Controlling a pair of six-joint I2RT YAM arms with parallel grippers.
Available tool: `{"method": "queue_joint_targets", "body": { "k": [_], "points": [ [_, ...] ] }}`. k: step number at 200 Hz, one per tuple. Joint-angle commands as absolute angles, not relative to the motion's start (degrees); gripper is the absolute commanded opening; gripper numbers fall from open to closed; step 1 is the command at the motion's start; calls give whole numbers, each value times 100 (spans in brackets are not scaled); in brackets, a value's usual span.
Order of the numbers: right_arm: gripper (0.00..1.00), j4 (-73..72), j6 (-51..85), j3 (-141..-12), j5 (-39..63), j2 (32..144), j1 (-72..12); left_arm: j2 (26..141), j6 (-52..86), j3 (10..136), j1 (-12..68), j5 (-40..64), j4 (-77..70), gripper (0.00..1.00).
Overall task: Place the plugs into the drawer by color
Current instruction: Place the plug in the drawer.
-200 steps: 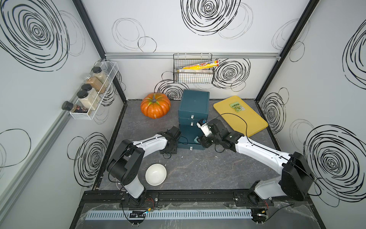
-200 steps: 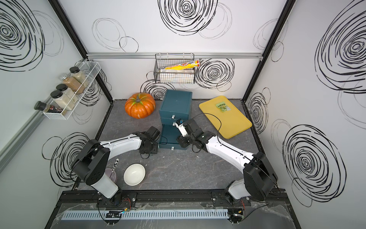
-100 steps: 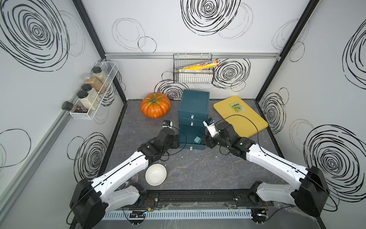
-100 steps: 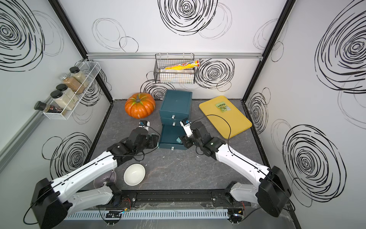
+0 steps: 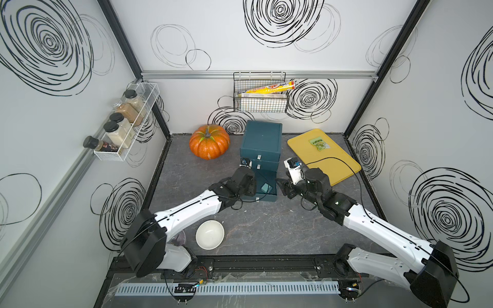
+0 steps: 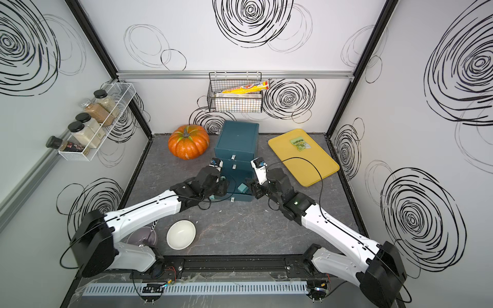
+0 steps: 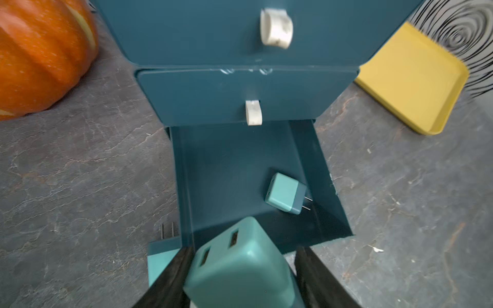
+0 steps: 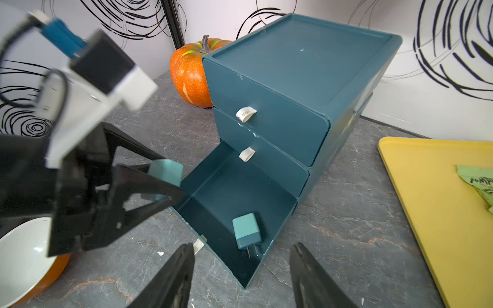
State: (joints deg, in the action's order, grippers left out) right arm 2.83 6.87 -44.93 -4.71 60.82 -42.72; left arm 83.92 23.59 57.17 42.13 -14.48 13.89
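Observation:
The dark teal drawer stands at the back middle with its bottom drawer pulled out. One teal plug lies inside it near the front right corner. My left gripper is shut on a second teal plug, held over the open drawer's front left edge. A third teal plug lies on the table against the drawer's left side. My right gripper is open and empty, just off the drawer's front right corner.
An orange pumpkin sits left of the drawer. A yellow tray holding a green packet lies to its right. A white bowl stands at the front left beside a purple-grey bowl. A wire basket and a spice rack hang on the walls.
My right gripper has drawn back from over the open drawer to its right front corner, and its jaws stand wider. The left arm changed posture, its gripper rising from the drawer's left side to over its front left edge.

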Motion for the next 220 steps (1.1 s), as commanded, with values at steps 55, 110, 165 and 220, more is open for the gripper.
{"method": "queue_joint_targets", "body": {
  "k": [55,110,165,220],
  "points": [
    [62,106,738,-4415,-630,5968,-4278,10050,1792,7001,4280,-2286,2074,41],
    [62,29,759,-4321,-679,5723,-4280,10743,1793,7510,4182,-2168,2444,41],
    [62,-27,765,-4262,-749,5631,-4280,10977,1864,7616,4139,-2151,2776,44],
    [62,34,747,-4315,-749,5791,-4274,11353,1817,7789,4086,-1872,2855,49]
  ]
}}
